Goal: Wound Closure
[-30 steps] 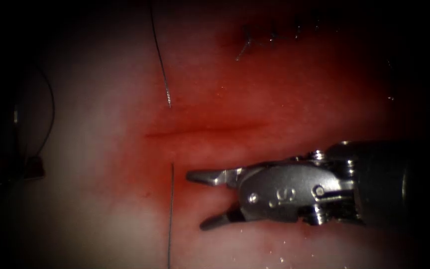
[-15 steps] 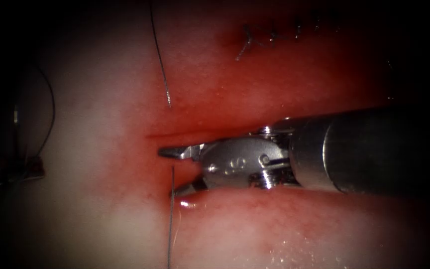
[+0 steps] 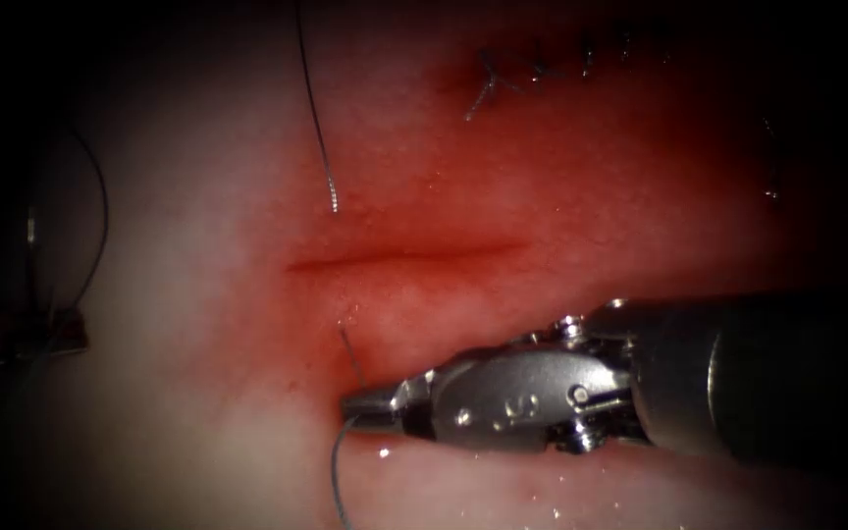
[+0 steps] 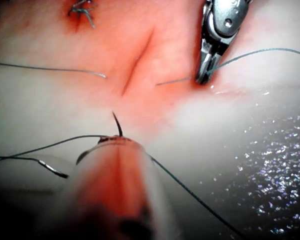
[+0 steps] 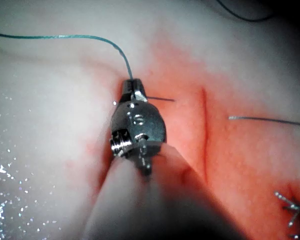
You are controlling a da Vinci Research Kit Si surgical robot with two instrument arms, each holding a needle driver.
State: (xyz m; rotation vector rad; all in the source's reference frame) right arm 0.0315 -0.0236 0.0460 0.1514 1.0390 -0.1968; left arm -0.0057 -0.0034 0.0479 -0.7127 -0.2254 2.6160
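while the cut [image 3: 399, 259] lies unstitched in the tissue [image 3: 198, 294], the thread [image 3: 334, 476] is seen clamped between the closed fingers of the right tool [image 3: 360, 407] just below it. a short thread end [image 3: 349, 351] is left standing between fingers and cut. the left tool [image 4: 115, 170] is seen well away from the cut; whether its fingers are apart cannot be told.

One open cut [image 3: 404, 260] in the tissue [image 3: 198, 294]; two loose thread ends [image 3: 331, 196], one stitched wound [image 3: 542, 69]; two end effectors [image 3: 365, 409]

glossy metal right tool [image 3: 365, 407], wet shiny tissue [image 3: 198, 294], thin smooth thread [image 3: 334, 481]
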